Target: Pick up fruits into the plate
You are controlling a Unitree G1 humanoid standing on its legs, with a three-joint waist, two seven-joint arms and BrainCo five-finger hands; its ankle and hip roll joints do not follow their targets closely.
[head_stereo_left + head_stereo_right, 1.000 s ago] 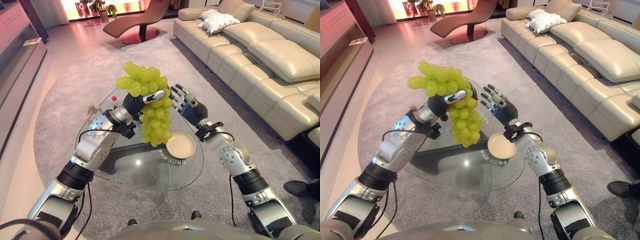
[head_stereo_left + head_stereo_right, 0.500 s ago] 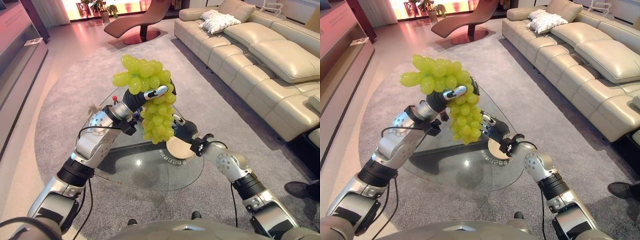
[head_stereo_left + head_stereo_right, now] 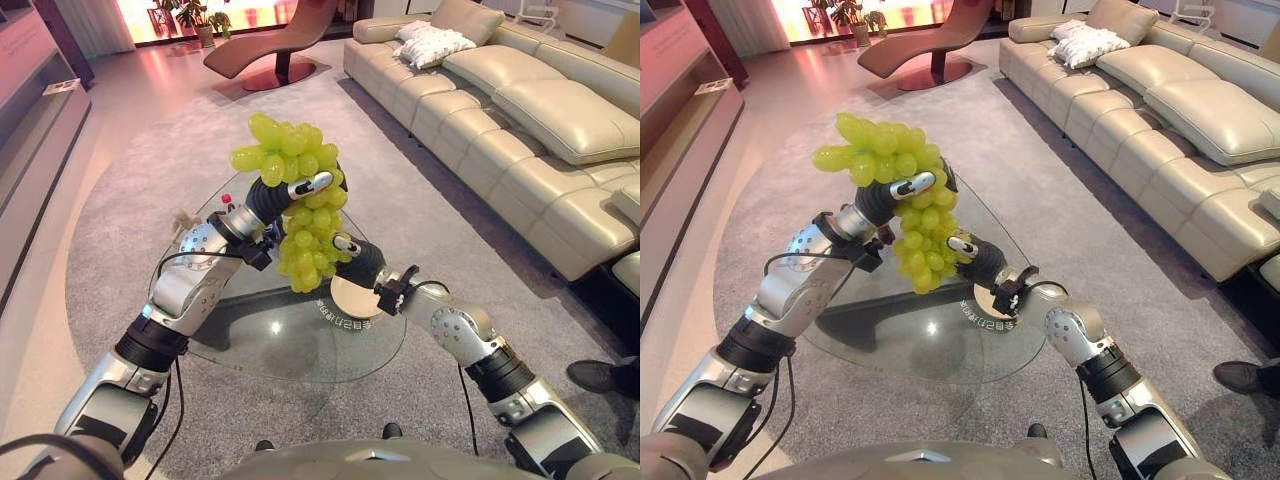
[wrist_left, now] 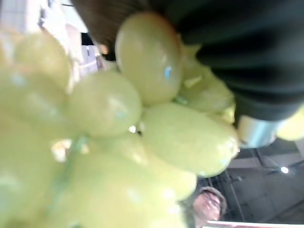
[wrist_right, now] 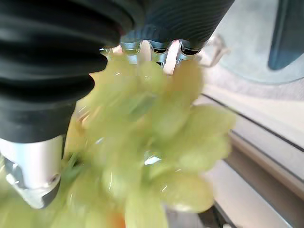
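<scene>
Two robot hands on one bunch of glossy green grapes, held above round beige plate on the glass surface. Left robot hand clenched round the upper middle of the bunch; right robot hand against the bunch's underside, grip can't be made out.

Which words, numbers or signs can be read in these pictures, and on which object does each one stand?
White characters run along the glass table top beside the plate: too small to read.
Bunch of green grapes, left hand, right hand: no text.
</scene>
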